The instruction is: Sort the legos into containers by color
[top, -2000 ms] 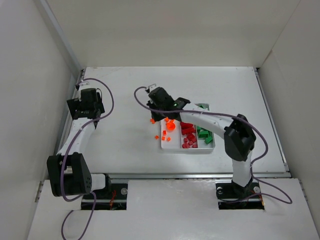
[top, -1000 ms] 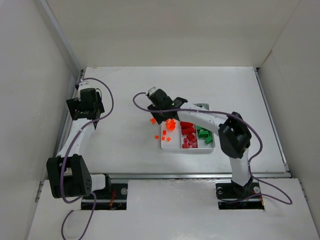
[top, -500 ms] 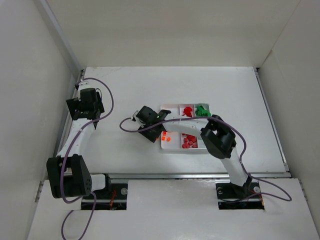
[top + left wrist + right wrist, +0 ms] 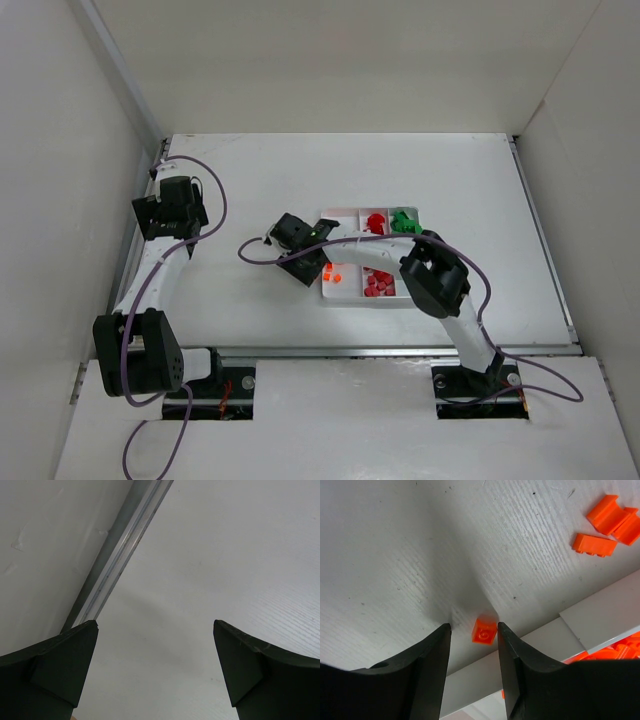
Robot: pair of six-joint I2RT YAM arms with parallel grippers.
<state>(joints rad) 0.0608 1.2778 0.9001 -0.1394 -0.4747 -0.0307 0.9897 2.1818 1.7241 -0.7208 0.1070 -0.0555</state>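
Note:
My right gripper is down at the table just left of the white tray. In the right wrist view its jaws stand partly open around a small orange lego. That lego lies on the table against the tray's rim, close to the right finger, with a gap to the left finger. Orange legos lie in the tray's left compartment, red ones in the middle and green ones at the right. My left gripper is open and empty at the table's far left.
Two or three more orange legos lie loose on the table past the gripper. A metal rail and the enclosure wall run along the table's left edge, close to my left gripper.
My right gripper has moved toward me and down to the table beside the tray. It has barely moved in the last half second. The left arm is still.

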